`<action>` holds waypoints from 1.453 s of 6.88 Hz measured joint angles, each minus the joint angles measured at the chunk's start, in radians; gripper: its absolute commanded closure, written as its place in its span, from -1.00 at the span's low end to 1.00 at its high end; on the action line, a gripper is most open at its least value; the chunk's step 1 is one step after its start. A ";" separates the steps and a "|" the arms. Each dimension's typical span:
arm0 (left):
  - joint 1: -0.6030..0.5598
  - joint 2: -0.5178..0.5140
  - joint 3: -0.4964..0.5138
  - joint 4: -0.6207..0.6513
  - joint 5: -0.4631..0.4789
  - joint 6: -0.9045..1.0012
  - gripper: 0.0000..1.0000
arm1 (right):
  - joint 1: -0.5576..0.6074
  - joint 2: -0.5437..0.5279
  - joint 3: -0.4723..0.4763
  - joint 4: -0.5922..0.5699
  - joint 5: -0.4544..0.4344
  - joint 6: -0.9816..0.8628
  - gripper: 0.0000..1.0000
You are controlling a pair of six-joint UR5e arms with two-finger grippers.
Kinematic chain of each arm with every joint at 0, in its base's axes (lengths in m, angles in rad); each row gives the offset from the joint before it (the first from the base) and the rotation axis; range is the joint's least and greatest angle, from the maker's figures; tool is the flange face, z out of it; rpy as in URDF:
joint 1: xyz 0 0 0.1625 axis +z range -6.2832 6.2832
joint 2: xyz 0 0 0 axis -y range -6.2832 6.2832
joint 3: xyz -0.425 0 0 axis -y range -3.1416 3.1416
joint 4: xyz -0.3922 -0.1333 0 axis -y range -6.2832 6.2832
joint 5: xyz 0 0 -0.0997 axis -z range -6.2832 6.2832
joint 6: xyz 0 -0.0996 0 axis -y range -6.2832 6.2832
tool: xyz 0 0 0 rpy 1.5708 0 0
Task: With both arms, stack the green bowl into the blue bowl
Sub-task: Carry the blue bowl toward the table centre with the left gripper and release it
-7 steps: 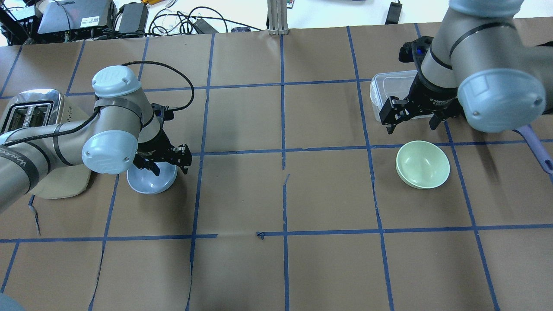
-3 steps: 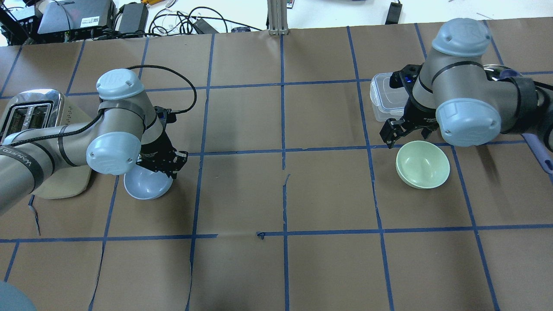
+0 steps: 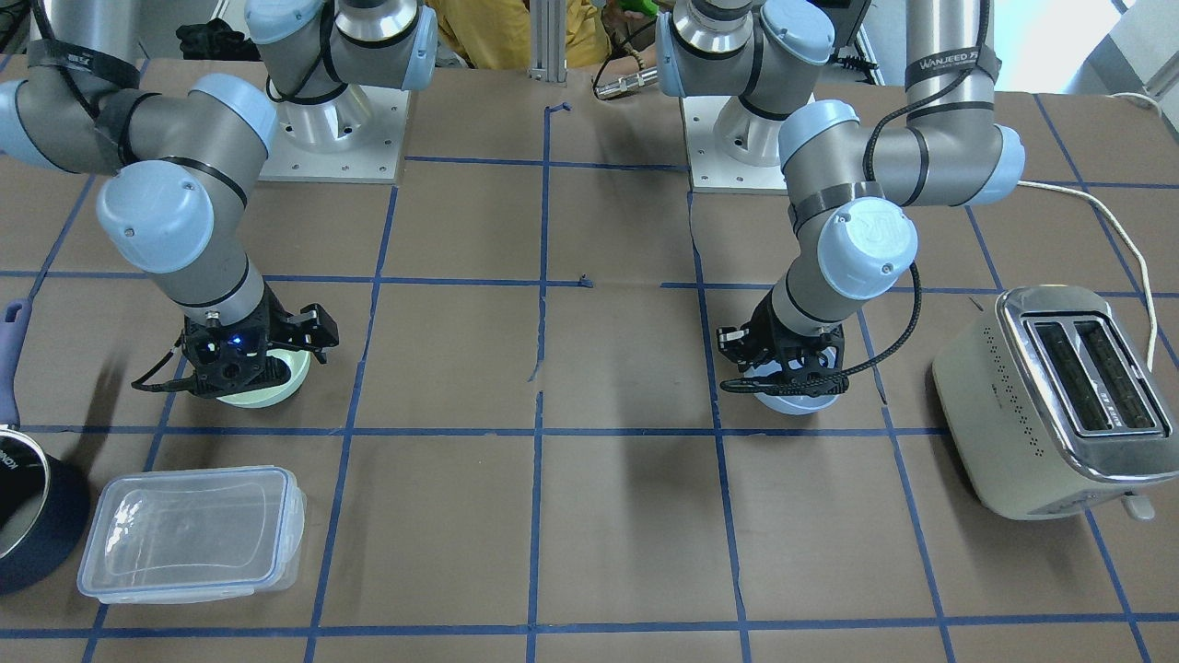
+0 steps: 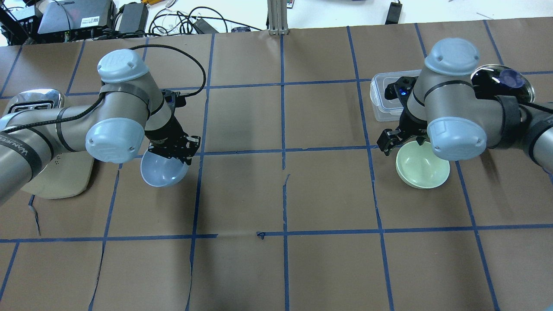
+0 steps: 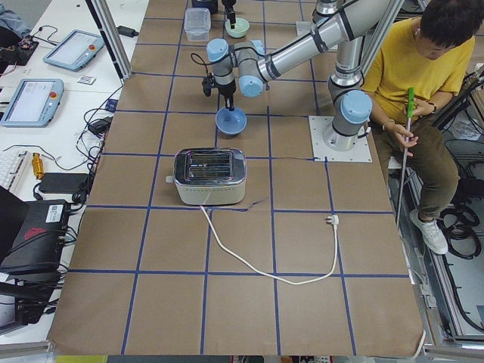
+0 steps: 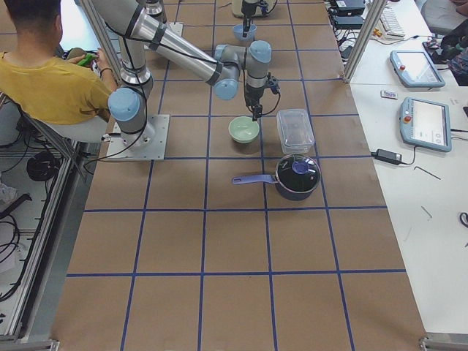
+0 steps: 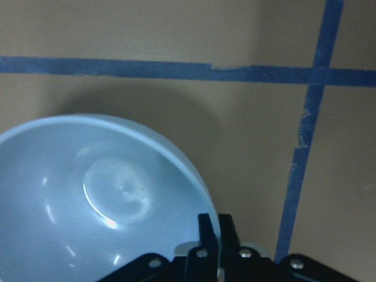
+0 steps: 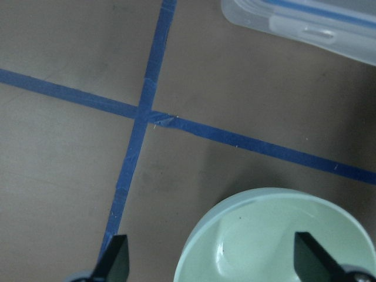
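Note:
My left gripper (image 4: 175,149) is shut on the right rim of the blue bowl (image 4: 163,172), which hangs tilted just above the paper. In the left wrist view the fingers (image 7: 205,235) pinch the blue bowl's (image 7: 100,194) rim. The green bowl (image 4: 422,167) sits upright on the table at the right. My right gripper (image 4: 404,144) is open and low over its left rim. In the right wrist view the green bowl (image 8: 276,241) lies between the spread fingertips (image 8: 114,261). Both also show in the front-facing view: blue bowl (image 3: 797,398), green bowl (image 3: 267,394).
A clear lidded container (image 4: 382,93) stands just beyond the green bowl. A dark saucepan (image 3: 28,516) with a lid is to its right side. A chrome toaster (image 3: 1050,396) stands outside the left arm. Blue tape lines cross the brown paper.
My left gripper has closed on the blue bowl's rim and carried it up and to the right. My right arm has come down to the green bowl's left rim, still open.

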 measured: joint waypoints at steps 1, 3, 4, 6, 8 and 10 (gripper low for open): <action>-0.095 -0.009 0.043 -0.028 -0.008 -0.130 1.00 | -0.001 0.011 0.031 -0.050 0.000 -0.014 -0.74; -0.262 -0.051 0.080 0.027 -0.038 -0.347 1.00 | -0.004 0.026 0.049 -0.079 -0.001 -0.020 0.53; -0.308 -0.077 0.086 0.101 -0.049 -0.406 1.00 | -0.020 0.028 0.051 -0.076 -0.002 -0.021 1.00; -0.357 -0.146 0.102 0.230 -0.056 -0.465 1.00 | -0.082 0.025 0.051 -0.055 0.000 -0.045 1.00; -0.394 -0.214 0.166 0.278 -0.055 -0.521 1.00 | -0.098 0.014 0.044 -0.022 0.002 -0.050 1.00; -0.407 -0.259 0.215 0.284 -0.054 -0.536 1.00 | -0.100 -0.011 0.021 0.006 0.002 -0.044 1.00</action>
